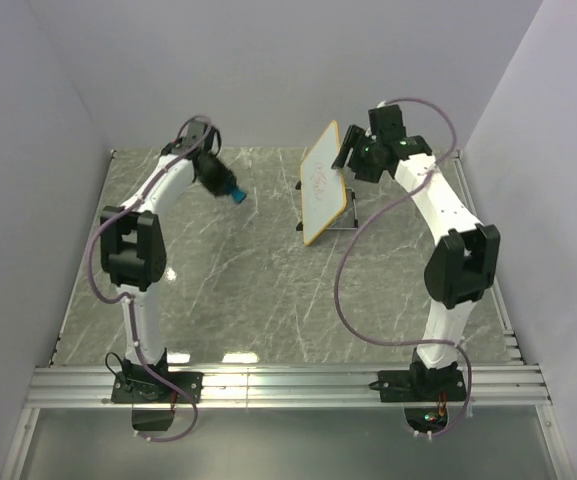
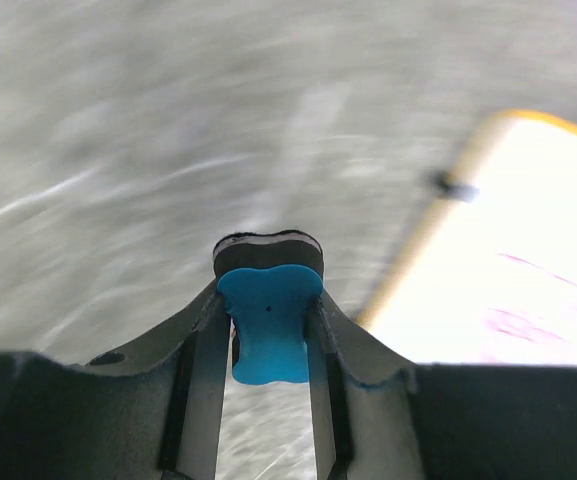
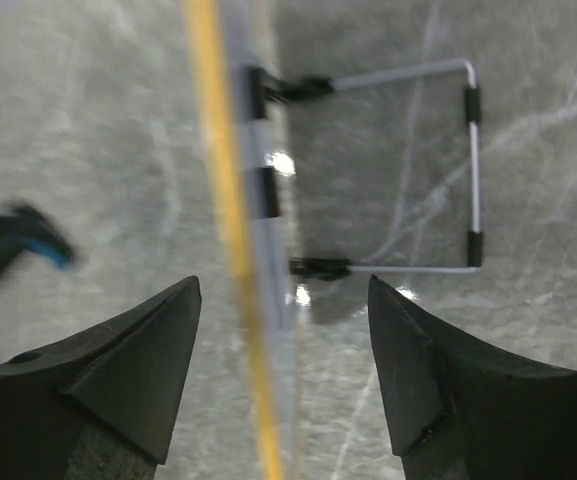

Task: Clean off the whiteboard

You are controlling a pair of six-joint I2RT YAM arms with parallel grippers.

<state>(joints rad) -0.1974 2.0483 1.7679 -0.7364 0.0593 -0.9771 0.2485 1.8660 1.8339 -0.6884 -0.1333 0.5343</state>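
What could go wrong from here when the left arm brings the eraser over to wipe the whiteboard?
1. The whiteboard stands on thin easel legs. The right gripper straddles its rim with jaws open, not clamped, so a wiping push could tip or slide it.
2. The blue eraser pokes out past the jaws of the left gripper, so pressing it on the board might twist it loose.

We see a grey table (image 1: pixel 228 290) veined with white like marble. The whiteboard (image 1: pixel 323 185) stands on it toward one o'clock from the table's middle, tilted, its wire easel legs (image 3: pixel 475 170) resting on the surface. Aluminium rails (image 1: pixel 288 385) run along the six o'clock edge.
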